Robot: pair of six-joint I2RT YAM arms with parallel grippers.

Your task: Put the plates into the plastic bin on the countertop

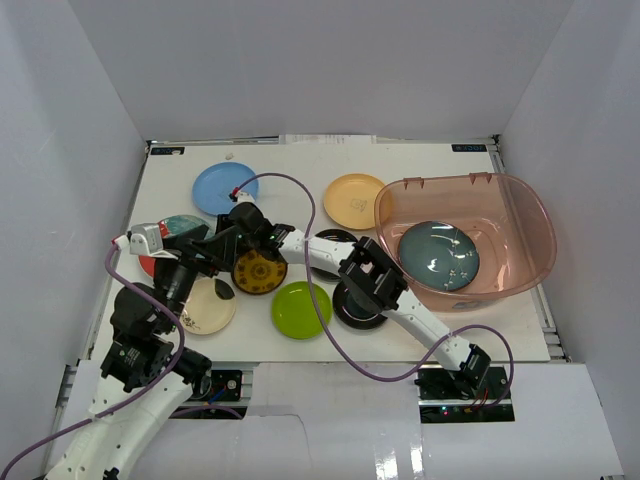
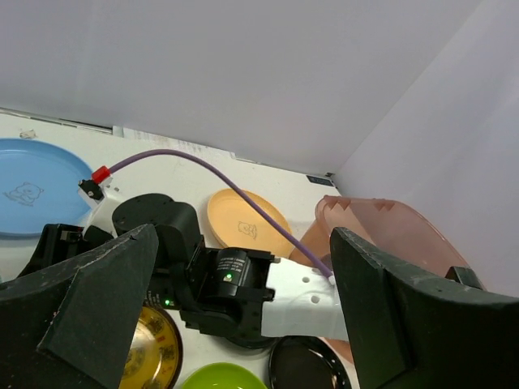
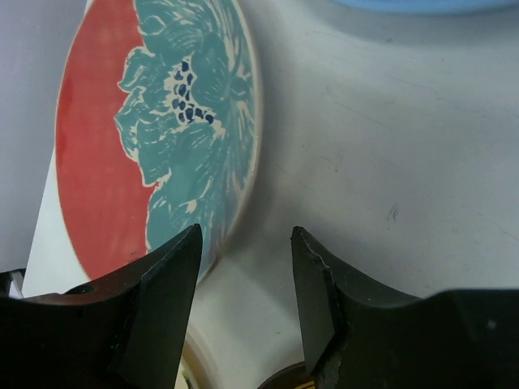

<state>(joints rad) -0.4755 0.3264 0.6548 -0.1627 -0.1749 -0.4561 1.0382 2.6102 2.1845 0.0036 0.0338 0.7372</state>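
Observation:
In the top view the plastic bin (image 1: pixel 530 215) stands at the right with a dark teal plate (image 1: pixel 438 255) in it. On the countertop (image 1: pixel 420 165) lie a light blue plate (image 1: pixel 222 187), orange-yellow plate (image 1: pixel 352 200), yellow-brown plate (image 1: pixel 260 272), lime green plate (image 1: pixel 301 309), cream plate (image 1: pixel 205 305), black plate (image 1: pixel 360 312) and the red-and-teal plate (image 1: pixel 180 225), partly hidden by the arms. My right gripper (image 3: pixel 245 235) is open and empty, low over the edge of the red-and-teal plate (image 3: pixel 154 121). My left gripper (image 2: pixel 243 243) is wide open and empty, above the left plates.
The two arms cross closely over the left half of the countertop; the right arm's wrist (image 2: pixel 227 284) sits straight in front of my left gripper. A purple cable (image 1: pixel 310 250) loops over the plates. White walls enclose the counter.

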